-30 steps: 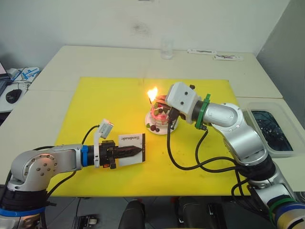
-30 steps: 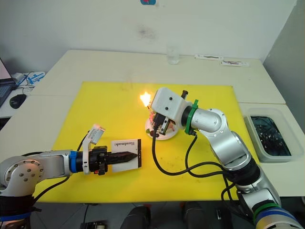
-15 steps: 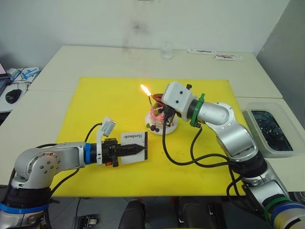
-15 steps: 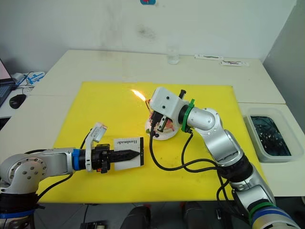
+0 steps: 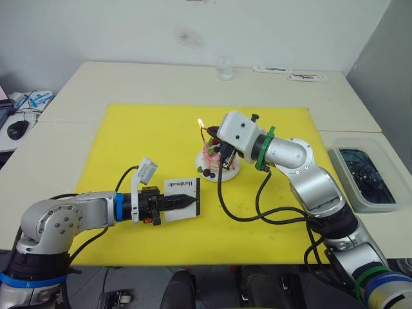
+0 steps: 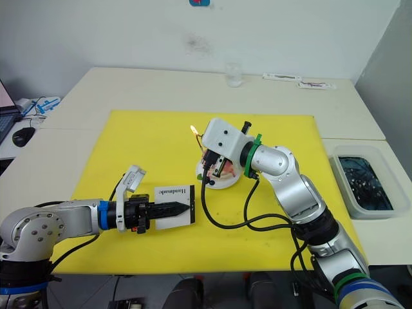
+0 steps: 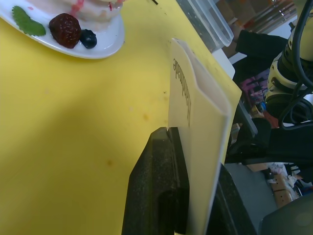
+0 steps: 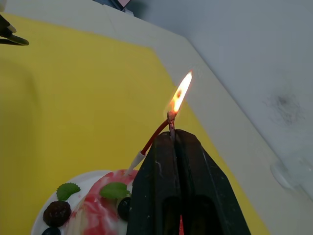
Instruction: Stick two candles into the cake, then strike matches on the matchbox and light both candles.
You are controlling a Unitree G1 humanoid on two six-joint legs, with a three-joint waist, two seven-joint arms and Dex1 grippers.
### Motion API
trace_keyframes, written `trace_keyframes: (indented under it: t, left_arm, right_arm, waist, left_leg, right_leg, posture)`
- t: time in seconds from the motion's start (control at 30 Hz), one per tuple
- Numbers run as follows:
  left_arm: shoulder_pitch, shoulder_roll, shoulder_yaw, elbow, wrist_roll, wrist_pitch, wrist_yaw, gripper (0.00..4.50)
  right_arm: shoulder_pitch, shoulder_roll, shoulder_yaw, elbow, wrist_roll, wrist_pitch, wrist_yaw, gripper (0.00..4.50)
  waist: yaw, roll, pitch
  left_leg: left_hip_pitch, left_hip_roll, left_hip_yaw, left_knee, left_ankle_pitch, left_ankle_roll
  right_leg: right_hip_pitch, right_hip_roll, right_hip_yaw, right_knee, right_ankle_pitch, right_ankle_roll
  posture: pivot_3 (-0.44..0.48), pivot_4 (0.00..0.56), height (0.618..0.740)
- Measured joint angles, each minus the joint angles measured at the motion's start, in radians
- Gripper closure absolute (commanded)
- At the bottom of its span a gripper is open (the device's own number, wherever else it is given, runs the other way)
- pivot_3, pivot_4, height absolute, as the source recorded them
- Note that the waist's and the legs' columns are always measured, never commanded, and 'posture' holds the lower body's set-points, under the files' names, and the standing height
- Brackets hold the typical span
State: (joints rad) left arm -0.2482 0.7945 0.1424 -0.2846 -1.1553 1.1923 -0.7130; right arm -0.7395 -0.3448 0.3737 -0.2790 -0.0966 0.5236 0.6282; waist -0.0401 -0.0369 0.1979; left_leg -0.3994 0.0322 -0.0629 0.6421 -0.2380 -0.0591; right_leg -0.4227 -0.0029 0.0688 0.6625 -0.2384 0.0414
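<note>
your flame (image 5: 200, 122) has shrunk from the wide flare of a second ago to a small steady tongue, and it now sits right at the tip of a candle (image 8: 155, 135) that leans up out of the cake (image 5: 214, 154). the right gripper (image 8: 172, 137) is pinched shut on a thin dark match, its tip touching the candle's burning end, so you can judge this wick as caught. the head view hasn't shifted, and the cake hasn't moved. the cake sits on its white plate (image 7: 105, 43) near the middle of the yellow mat (image 5: 141, 138), and i can't make out a second candle flame, so treat the other candle as possibly not yet lit.

your left gripper (image 7: 193, 196) is clamped on the matchbox (image 5: 183, 190), holding it just above the mat, near you and to the left of the cake. the only writing you can read is "handmade" in small dark letters on the box's white face.
</note>
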Motion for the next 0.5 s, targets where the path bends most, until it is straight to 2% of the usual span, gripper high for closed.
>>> trace_keyframes:
  t: [0.5]
  left_arm:
    - [0.000, -0.002, 0.000, 0.000, 0.001, 0.000, -0.009, 4.50]
  right_arm:
    - [0.000, -0.001, 0.000, 0.000, 0.000, -0.009, 0.000, 4.46]
  waist:
    - [0.000, 0.000, 0.000]
  left_leg:
    - [0.000, 0.000, 0.000, 0.000, 0.000, 0.000]
  right_leg:
    - [0.000, 0.000, 0.000, 0.000, 0.000, 0.000]
  posture:
    - [0.000, 0.150, 0.740]
